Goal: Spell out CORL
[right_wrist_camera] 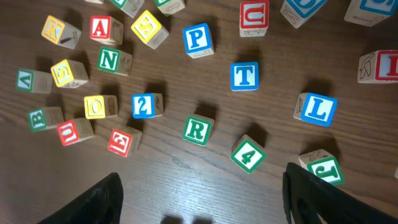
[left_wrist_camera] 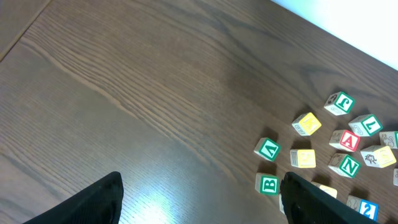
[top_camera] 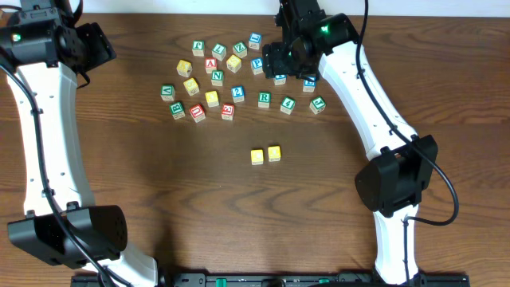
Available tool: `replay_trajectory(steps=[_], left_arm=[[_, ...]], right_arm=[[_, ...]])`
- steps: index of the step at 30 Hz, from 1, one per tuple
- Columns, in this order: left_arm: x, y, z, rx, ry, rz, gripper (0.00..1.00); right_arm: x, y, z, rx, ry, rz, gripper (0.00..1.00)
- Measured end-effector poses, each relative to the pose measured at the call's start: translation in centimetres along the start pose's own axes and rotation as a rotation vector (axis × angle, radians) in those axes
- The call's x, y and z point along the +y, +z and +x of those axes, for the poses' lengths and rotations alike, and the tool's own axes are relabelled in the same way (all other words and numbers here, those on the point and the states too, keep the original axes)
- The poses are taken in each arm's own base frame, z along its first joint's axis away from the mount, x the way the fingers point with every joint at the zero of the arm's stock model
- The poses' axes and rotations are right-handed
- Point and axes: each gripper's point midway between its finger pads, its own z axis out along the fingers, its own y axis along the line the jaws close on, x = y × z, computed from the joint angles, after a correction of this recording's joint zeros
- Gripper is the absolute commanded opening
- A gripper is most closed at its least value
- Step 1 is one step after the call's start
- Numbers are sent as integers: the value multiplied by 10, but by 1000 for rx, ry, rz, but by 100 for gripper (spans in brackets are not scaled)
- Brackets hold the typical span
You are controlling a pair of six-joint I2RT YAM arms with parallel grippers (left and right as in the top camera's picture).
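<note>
Presently, step in hand: the third letter, by my reading. Two yellow wooden cubes (top_camera: 257, 156) sit side by side, a small gap between them, in the middle of the dark wooden tabletop (top_camera: 159, 183). Their faces are too small to read, but they are likely the C and O.
Right pincer (right_wrist_camera: 200, 202): spread wide and empty, hovering over the scattered pile of lettered wooden cubes (top_camera: 217, 77) at the far side.
Left pincer (left_wrist_camera: 199, 199): spread, holding nothing, over bare wood left of the pile.
Wanted cube: the green-lettered wooden R cube (right_wrist_camera: 197, 130), letter up, almost under the right pincer. The green-lettered 4 cube (right_wrist_camera: 248, 154) is its nearest neighbour, near but apart.
After it: the blue-lettered wooden L cube (right_wrist_camera: 318, 109), further right in the wrist view, standing alone.
Next move calls for: centring the right pincer over the R, lowering a finger on each side, closing, then carrying it to the right end of the yellow pair, in line.
Watch: the 4 could get nudged on the way down.
</note>
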Motion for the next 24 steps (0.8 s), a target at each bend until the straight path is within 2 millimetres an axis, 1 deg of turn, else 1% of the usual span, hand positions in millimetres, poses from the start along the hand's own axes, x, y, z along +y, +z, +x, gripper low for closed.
replay_trajectory(steps=[7,13,17,21,24], left_arm=[[-4,0,-2,-4,-2,20,80],[-22,-1,5,29,1,120,80],[-31,3,14,57,15,146,80],[-42,6,25,87,38,163,80],[-49,6,29,95,53,174,80]], right_arm=[[-5,0,5,21,-10,16,80],[-19,-2,2,18,9,31,81],[-24,-2,1,18,14,37,81],[-25,-2,0,17,15,38,82],[-25,-2,0,17,15,39,81]])
